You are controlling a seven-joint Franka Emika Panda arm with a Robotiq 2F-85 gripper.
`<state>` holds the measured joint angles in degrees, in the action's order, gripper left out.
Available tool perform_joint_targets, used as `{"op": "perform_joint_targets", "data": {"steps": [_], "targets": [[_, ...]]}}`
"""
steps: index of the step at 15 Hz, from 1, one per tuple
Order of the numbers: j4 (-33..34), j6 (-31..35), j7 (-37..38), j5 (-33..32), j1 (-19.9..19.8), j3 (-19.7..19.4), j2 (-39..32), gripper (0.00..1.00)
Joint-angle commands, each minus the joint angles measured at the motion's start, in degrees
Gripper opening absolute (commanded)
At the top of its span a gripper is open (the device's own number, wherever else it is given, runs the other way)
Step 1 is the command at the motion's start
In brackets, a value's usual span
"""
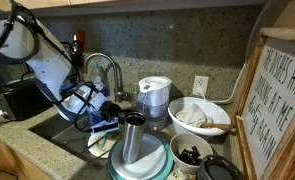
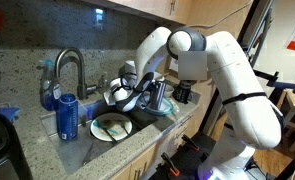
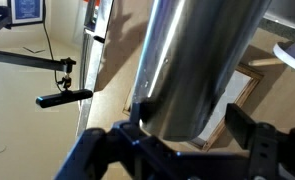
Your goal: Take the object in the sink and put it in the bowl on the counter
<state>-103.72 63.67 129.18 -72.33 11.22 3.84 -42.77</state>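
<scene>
The pitcher (image 1: 154,97) stood just behind the teal bowl (image 1: 162,160); the white bowl (image 1: 212,127) and small bowl (image 1: 177,163) crowded beside it; the faucet (image 1: 105,68) overhung the sink (image 1: 59,125).

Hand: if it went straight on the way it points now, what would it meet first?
The silver tumbler: in the wrist view it fills the space directly ahead of the hand. It stands in the teal bowl. Whether they touch yet is unclear.

Silver tumbler (image 1: 133,140), teal-rimmed bowl (image 1: 115,168), speckled beige-grey counter (image 1: 19,150), blue bottle (image 2: 67,118).
</scene>
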Motion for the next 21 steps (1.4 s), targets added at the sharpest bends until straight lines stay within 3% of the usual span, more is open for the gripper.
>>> {"op": "perform_joint_targets", "data": {"steps": [1,2,3,17,18,21], "targets": [[-0.74,-0.79,0.03,0.23,-0.08,1.07,1.99,0.61],[-0.69,-0.74,-0.16,0.21,-0.04,1.23,2.09,0.61],[0.20,-0.32,0.03,-0.13,-0.31,1.00,0.26,0.86],[0.20,-0.28,0.02,-0.10,-0.24,1.27,0.47,0.86],[0.20,-0.28,0.02,-0.10,-0.24,1.27,0.47,0.97],[0.85,-1.50,-0.48,0.11,0.61,1.54,-0.04,1.00]]}}
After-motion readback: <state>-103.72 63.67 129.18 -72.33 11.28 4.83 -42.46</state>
